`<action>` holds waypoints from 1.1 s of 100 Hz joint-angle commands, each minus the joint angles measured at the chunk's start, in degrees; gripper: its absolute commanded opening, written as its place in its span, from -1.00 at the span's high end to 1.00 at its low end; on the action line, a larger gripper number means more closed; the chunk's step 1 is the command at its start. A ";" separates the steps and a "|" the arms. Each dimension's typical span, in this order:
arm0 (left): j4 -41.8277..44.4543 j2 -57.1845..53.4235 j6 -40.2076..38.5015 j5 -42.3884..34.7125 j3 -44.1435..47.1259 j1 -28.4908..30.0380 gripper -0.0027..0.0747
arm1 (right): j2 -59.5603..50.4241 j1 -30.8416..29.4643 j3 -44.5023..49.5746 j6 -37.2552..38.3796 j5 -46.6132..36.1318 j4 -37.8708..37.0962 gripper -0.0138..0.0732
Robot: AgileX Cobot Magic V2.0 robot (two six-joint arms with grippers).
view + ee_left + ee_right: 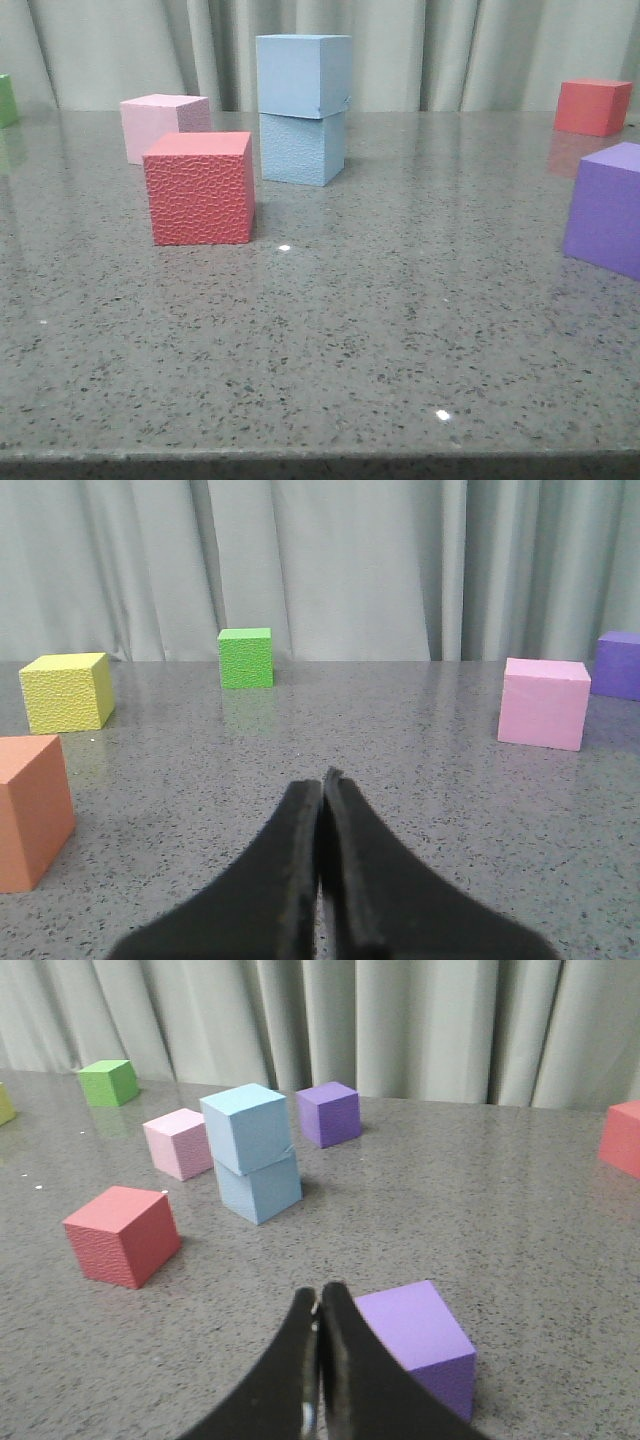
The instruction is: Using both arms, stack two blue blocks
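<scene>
blue blocks: 2 stacked, smooth block on pebbled block | left gripper closed empty | right gripper closed empty

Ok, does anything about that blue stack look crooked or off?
Slightly. The upper blue block sits fully on the lower blue block but is turned a little against it, so its corner overhangs, as the right wrist view shows. Both grippers, left gripper and right gripper, are shut and clear of it.

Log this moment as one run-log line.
stage: stack done | smooth blue block atop pebbled blue block, slightly askew | left gripper shut, empty | right gripper shut, empty, clear of stack
</scene>
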 commanded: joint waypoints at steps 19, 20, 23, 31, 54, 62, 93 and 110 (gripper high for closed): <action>-0.49 -1.91 0.09 -4.56 0.20 -0.06 0.98 | 0.88 -12.88 7.81 -2.36 -20.64 3.77 0.94; -0.49 -1.91 0.09 -4.56 0.20 -0.06 0.98 | 0.88 -13.70 8.39 -2.62 -21.13 4.37 0.94; -0.49 -1.91 0.09 -4.56 0.20 -0.06 0.98 | 0.88 -15.33 9.54 -3.72 -23.54 5.58 0.94; -0.49 -1.91 0.09 -4.56 0.20 -0.06 0.98 | 0.76 -19.36 12.51 -7.05 -27.79 9.08 0.94; -0.49 -1.91 0.09 -4.56 0.20 -0.06 0.98 | -4.00 -26.35 18.50 -10.31 -29.89 10.03 0.94; -0.49 -1.91 0.09 -4.56 0.20 -0.06 0.98 | -5.96 -28.16 20.70 -10.31 -29.89 10.03 0.94; -0.49 -1.91 0.09 -4.56 0.20 -0.06 0.98 | -11.96 -31.27 26.26 -10.31 -29.56 10.03 0.94; -0.49 -1.91 0.09 -4.56 0.20 -0.06 0.98 | -11.96 -31.27 26.26 -10.31 -29.82 10.03 0.94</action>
